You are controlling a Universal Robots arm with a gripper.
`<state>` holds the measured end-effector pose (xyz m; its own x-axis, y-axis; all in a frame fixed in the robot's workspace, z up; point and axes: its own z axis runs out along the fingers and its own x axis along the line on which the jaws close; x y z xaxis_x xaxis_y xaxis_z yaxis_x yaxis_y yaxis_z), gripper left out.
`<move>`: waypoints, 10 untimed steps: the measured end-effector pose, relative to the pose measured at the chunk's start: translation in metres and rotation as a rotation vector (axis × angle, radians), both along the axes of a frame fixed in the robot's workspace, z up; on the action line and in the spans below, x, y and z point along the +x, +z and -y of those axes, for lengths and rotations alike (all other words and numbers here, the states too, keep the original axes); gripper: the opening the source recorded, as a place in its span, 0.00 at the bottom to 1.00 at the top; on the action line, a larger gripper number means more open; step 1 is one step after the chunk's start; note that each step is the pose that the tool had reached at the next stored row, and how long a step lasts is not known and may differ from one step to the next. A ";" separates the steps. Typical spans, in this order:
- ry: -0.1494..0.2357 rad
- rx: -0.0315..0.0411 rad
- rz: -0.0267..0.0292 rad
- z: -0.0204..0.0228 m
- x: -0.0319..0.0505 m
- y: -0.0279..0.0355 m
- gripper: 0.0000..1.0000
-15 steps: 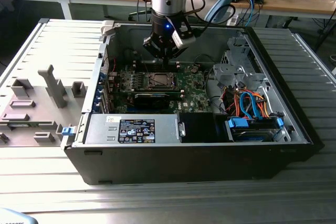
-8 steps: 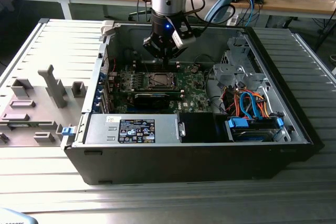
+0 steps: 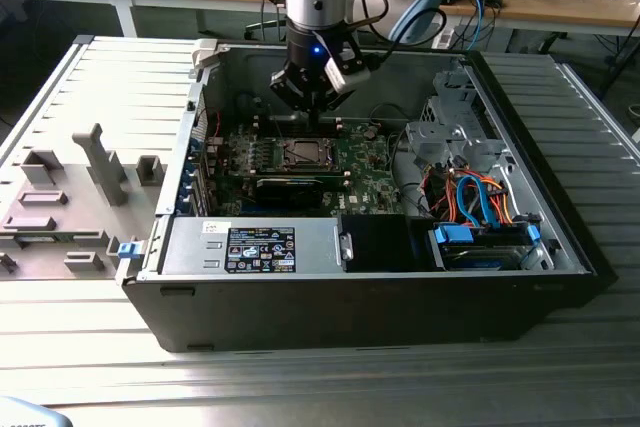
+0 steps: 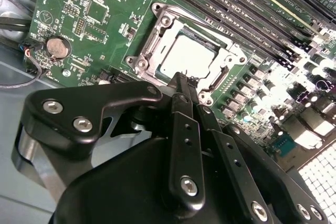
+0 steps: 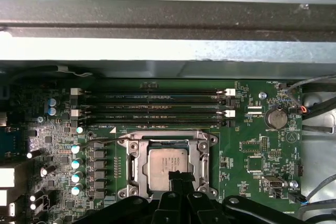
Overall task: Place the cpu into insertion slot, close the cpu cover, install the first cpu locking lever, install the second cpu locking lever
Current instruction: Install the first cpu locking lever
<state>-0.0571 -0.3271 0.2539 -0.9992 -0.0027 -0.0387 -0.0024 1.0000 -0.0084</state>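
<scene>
My gripper point(image 3: 312, 119): hangs inside the open computer case point(image 3: 380, 297), low over the green motherboard point(image 3: 365, 187). In the second wrist view my fingers point(image 4: 181, 90) run together to one closed black tip with nothing between them; in the first wrist view that tip point(image 5: 177, 177) sits over the near edge of the chip.

The cpu point(image 5: 167, 165): flat, dull silver square, seated level in the insertion slot point(image 5: 137, 167). In the second wrist view its metal top point(image 4: 188, 56) shows just past my fingertips. Whether the tip touches it or hovers just above, I cannot tell.

The cpu cover point(image 4: 157, 32): silver-grey frame plate lying flat around the chip, the chip showing through its square window. In the first wrist view the frame point(image 5: 205, 153) borders the chip on its visible sides.

Locking lever point(image 5: 102, 141): a thin wire rod running along the memory-side edge of the socket frame; whether it is latched, I cannot tell.

Memory slots point(image 5: 152, 109): long black rows, parallel, just beside the socket, toward the case wall.

Coin battery point(image 5: 275, 118): round, silver, on the board well apart from the socket. Also seen in the second wrist view point(image 4: 58, 47).

Drive cage with orange and blue cables point(image 3: 478, 197): at the exterior view's right end of the case.

Grey fixture blocks point(image 3: 100, 162): on the table at the exterior view's left, outside the case.
</scene>
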 end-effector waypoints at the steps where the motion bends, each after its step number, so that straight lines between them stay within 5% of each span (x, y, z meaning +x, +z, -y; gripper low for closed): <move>1: 0.000 0.0000 0.0000 0.0000 -0.0003 0.0000 0.11; 10: 0.000 0.0000 0.0000 0.0000 -0.0031 0.0000 0.11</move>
<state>-0.0602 -0.3271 0.2539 -0.9992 -0.0027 -0.0387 -0.0024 1.0000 -0.0084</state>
